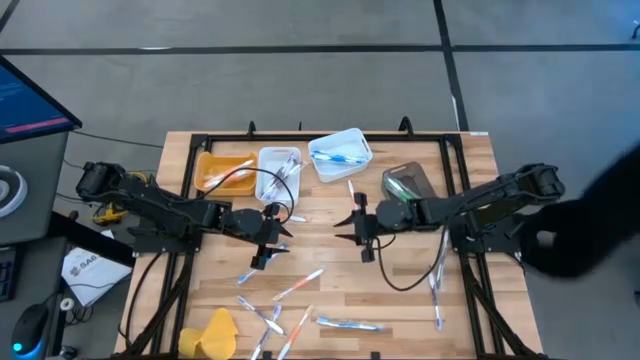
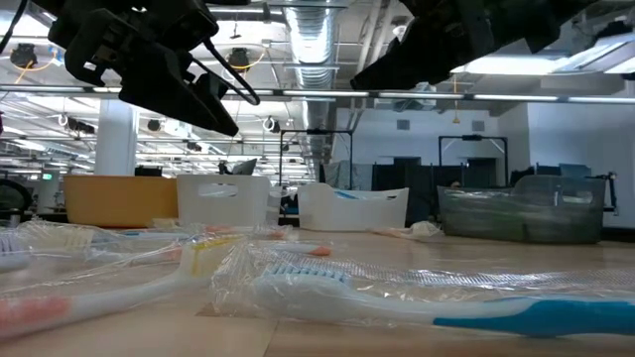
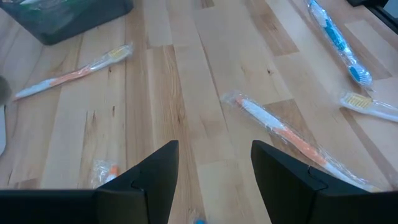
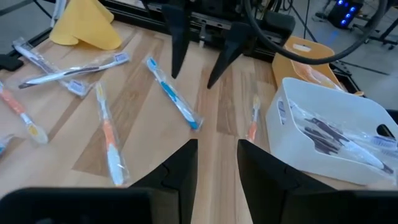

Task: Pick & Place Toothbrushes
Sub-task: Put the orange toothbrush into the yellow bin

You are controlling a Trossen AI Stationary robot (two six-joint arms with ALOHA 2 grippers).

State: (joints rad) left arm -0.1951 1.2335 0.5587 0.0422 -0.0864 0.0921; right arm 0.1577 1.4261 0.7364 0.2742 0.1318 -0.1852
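Wooden table [image 1: 400, 290] strewn with wrapped toothbrushes [image 1: 290, 305], mostly along the near half, well below both grippers. Left gripper [image 1: 268, 245] above mid-table, fingers spread, pinching nothing. Right gripper [image 1: 362, 235] facing it, fingers parted, likewise empty. More brushes inside the white bin [image 1: 340, 155].

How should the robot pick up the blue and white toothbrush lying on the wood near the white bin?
Best grip is probably the middle of the handle of the blue and white toothbrush, coming straight down from above. It lies flat on the table in a clear wrapper, long and thin, so the fingers should close across its narrow width. The wood on both sides looks bare, leaving room for the right end effector.
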